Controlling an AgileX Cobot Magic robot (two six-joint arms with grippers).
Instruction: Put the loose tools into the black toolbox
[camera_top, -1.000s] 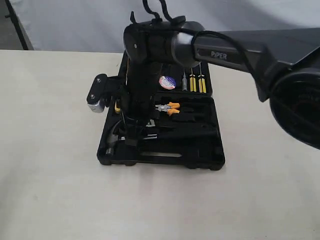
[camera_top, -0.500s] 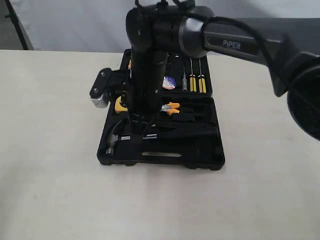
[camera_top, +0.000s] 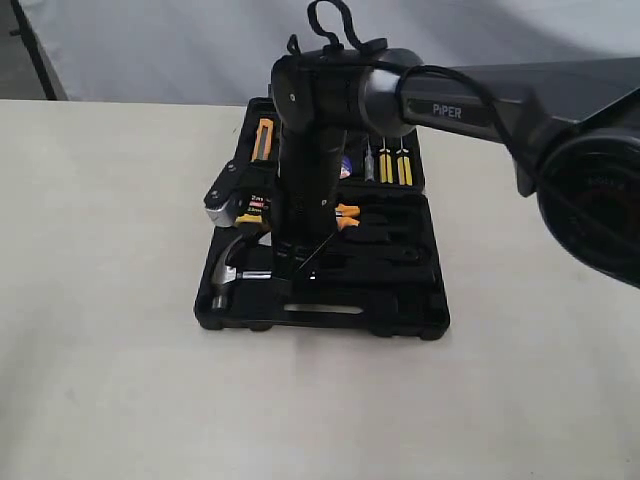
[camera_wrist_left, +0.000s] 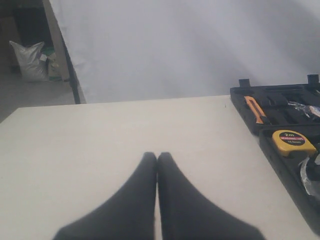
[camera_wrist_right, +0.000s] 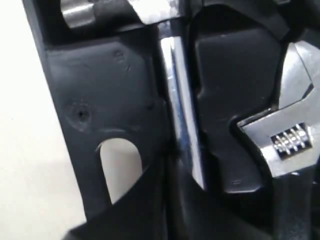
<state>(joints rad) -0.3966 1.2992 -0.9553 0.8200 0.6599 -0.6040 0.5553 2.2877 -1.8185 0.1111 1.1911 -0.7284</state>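
Note:
The black toolbox (camera_top: 400, 312) lies open on the table. The claw hammer (camera_top: 226, 274) lies in its front-left recess, its chrome shaft (camera_wrist_right: 181, 115) running toward my right gripper (camera_wrist_right: 167, 162). That gripper (camera_top: 290, 275) points down into the case with its fingers together over the shaft, gripping nothing that I can see. The adjustable wrench (camera_wrist_right: 295, 135) rests in the recess beside the shaft. The tape roll (camera_top: 346, 166) peeks out behind the arm in the far half. My left gripper (camera_wrist_left: 157, 156) is shut and empty above bare table, left of the case (camera_wrist_left: 245, 96).
A yellow tape measure (camera_top: 250, 207) (camera_wrist_left: 293, 142) and orange-handled pliers (camera_top: 346, 214) sit in the case. An orange knife (camera_wrist_left: 255, 109) and yellow screwdrivers (camera_top: 392, 166) lie in the far half. The slot handle (camera_wrist_right: 120, 170) is beside my right fingers. A grey backdrop stands behind the table.
My right arm shifted right and slightly down, and its wrist turned, swinging the camera mount in over the tape measure. The hammer head now shows fully in its recess.

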